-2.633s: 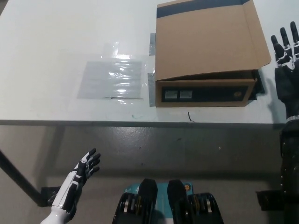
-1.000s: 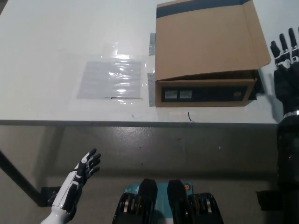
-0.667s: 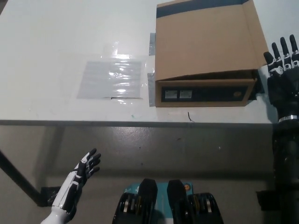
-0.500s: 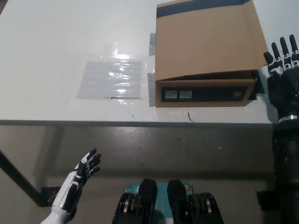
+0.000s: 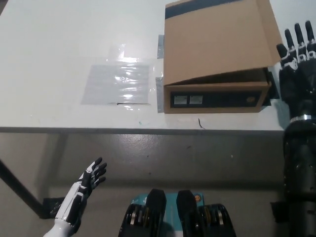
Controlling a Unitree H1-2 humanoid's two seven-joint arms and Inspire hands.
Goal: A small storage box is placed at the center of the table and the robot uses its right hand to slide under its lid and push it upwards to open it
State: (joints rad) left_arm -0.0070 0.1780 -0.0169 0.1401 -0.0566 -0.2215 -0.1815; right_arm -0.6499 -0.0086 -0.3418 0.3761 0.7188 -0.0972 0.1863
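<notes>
One box (image 5: 217, 54), one plastic sheet (image 5: 117, 84)

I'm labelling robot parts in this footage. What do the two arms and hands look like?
The left hand is white along the forearm with black fingers and black panels on its back. The right hand is black with small white marks near the finger bases; a thin silver band rings its wrist, above a dark, ribbed forearm. No loose cables show.
</notes>
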